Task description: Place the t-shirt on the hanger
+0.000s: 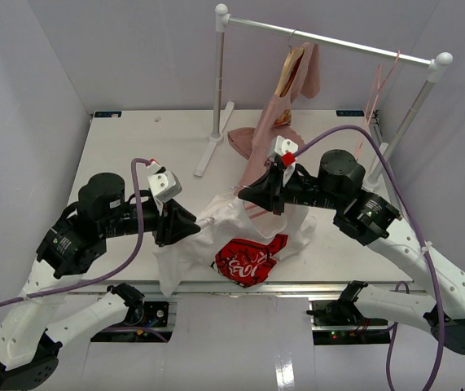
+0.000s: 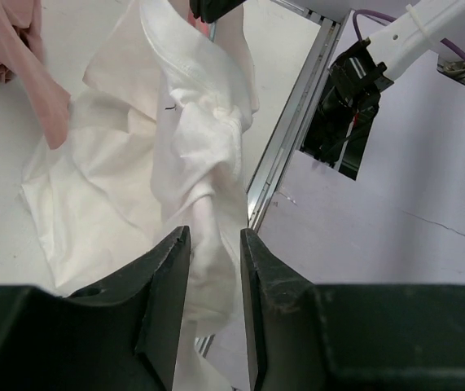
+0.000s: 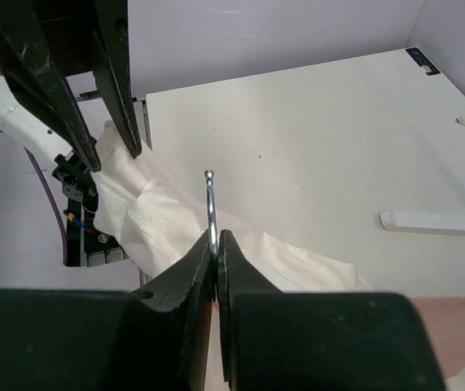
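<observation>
Far-left table [image 1: 134, 142] open; rack [image 1: 330, 39] blocks far-right.

White table [image 1: 134, 155] between pale walls [image 1: 20, 98], white clothes rail [image 1: 330, 38] at the back

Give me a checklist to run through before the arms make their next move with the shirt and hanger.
1. right gripper shut on the hanger, at its metal hook: ok.
2. left gripper gripping the t-shirt: not ok, its fingers are open.
3. Hanger's shoulders inside the t-shirt: cannot tell, the cloth hides them.
4. T-shirt spread flat: not ok, it is bunched and its red graphic is crumpled.
5. dusty-pink garment apart from the t-shirt: not ok, its end lies against the white cloth.
</observation>
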Robot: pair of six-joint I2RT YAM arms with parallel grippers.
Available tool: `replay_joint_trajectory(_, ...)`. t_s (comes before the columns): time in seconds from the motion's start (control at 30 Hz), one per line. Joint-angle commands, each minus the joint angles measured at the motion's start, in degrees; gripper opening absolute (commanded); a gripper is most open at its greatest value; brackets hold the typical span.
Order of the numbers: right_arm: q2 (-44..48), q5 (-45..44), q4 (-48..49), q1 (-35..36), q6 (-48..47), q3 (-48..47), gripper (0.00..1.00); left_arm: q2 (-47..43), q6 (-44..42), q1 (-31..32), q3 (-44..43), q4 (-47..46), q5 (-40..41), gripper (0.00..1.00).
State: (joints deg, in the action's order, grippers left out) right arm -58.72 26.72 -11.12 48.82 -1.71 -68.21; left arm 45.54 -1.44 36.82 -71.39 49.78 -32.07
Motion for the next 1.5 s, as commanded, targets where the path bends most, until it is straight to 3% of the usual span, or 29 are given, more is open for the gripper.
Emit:
replay_joint_trajectory(0.0, 2.05, -1.38, -1.20, -1.29, -1.57, -3.29, 0.08, 0.53, 0.49, -0.08, -5.09, 5.12, 5.59, 0.45)
replay_joint_trajectory(0.27, 3.06, -2.95, -4.10, -4.37, -1.32, -6.88, 0.08, -3.28, 0.20, -0.08, -8.52, 11.72, 16.21, 0.48)
replay_joint_trajectory(0.57, 4.49, -2.98, -5.75, -4.87, 0.22, -11.43, 0.08, -10.12, 4.96, -0.08, -0.32, 9.08, 25.22, 0.49)
replay_joint_trajectory(0.7, 4.47, -2.87, -6.02, -4.88, 0.65, -12.39, 0.08, -10.00, 6.10, -0.08, 2.13, 5.36, 25.92, 0.50)
replay_joint_trajectory(0.93, 4.74, -3.04, -5.79, -4.81, 0.90, -12.16, 0.08, -9.23, 7.92, -0.08, 9.97, -6.03, 20.35, 0.50)
replay_joint_trajectory(0.97, 4.76, -3.03, -5.75, -4.84, 0.92, -12.04, 0.08, -8.79, 8.25, -0.08, 10.88, -7.48, 19.46, 0.47)
replay_joint_trajectory(1.03, 4.85, -3.00, -5.67, -4.79, 0.82, -11.84, 0.08, -7.83, 8.48, -0.08, 11.80, -8.76, 18.77, 0.21)
replay_joint_trajectory(1.1, 5.08, -3.22, -5.82, -4.87, 0.59, -11.31, 0.08, -7.52, 8.79, -0.08, 11.88, -9.37, 19.98, 0.02)
replay_joint_trajectory(1.33, 6.58, -7.44, -7.28, -5.51, -2.11, -8.44, 0.08, -11.06, 12.11, -0.08, 8.66, -7.48, 37.28, 0.00)
replay_joint_trajectory(1.47, 6.25, -7.16, -7.51, -5.67, -2.31, -7.98, 0.08, -10.75, 12.41, -0.08, 5.32, -4.85, 42.33, 0.00)
